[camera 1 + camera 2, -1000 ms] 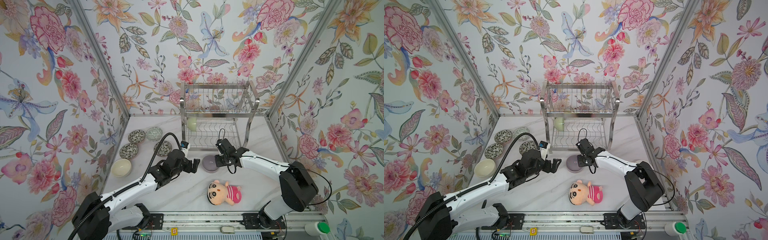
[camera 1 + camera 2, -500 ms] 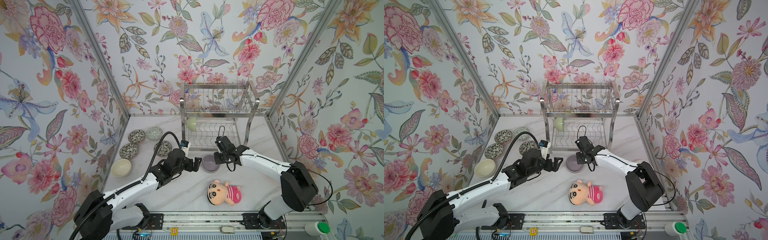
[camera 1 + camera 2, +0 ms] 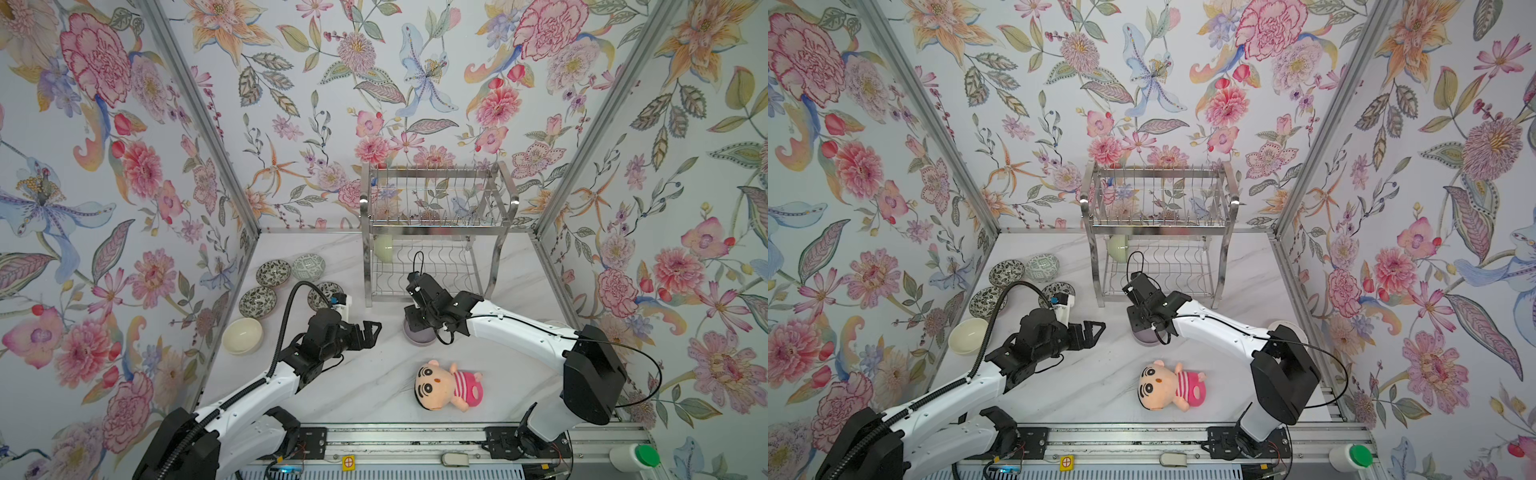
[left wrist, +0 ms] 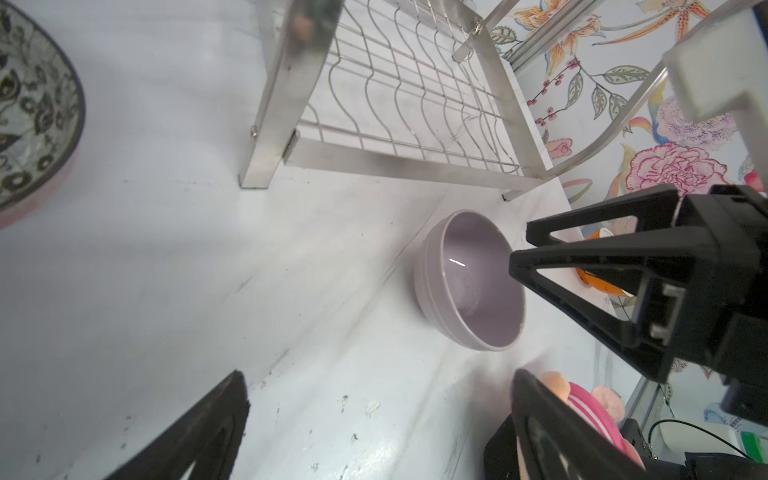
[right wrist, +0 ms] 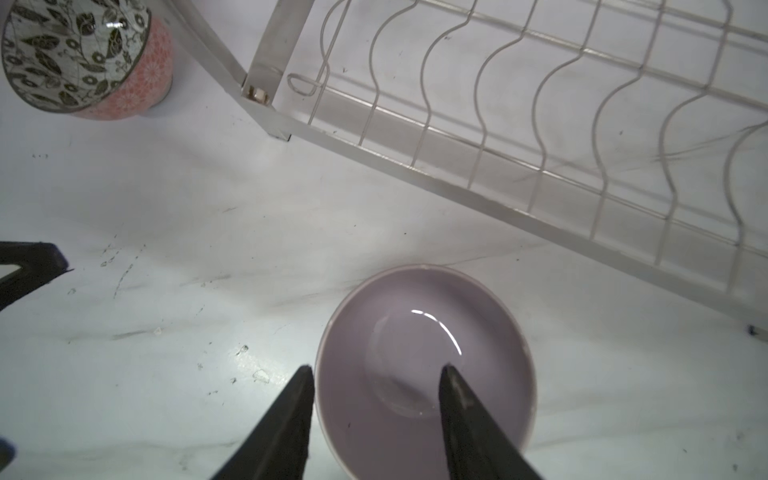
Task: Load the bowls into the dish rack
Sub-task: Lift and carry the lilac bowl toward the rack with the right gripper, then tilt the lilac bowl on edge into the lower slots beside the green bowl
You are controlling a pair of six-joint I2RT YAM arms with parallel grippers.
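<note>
Lavender bowl sits upright on the marble table, just in front of the dish rack and not yet loaded. Right gripper hangs over its left edge with jaws parted, holding nothing. Both fingers are still above the bowl, neither down in the hollow nor around the rim.

Judged from this, the step is a rim pinch. To do it well, the fingers should sink until the wall lies deep between the pads, then close squarely. The glaze looks slick, and a shallow pinch could let the bowl swing or slip. Once lifted, it needs tipping on edge to drop into the wavy wires of the lower tier, beside the pale green bowl standing there.

Right arm reaches low from its base toward the middle, wrist bent downward. Left gripper hovers wide open and empty, near the bowl but apart, pointing at it. Its arm stretches forward from the left base.
</note>
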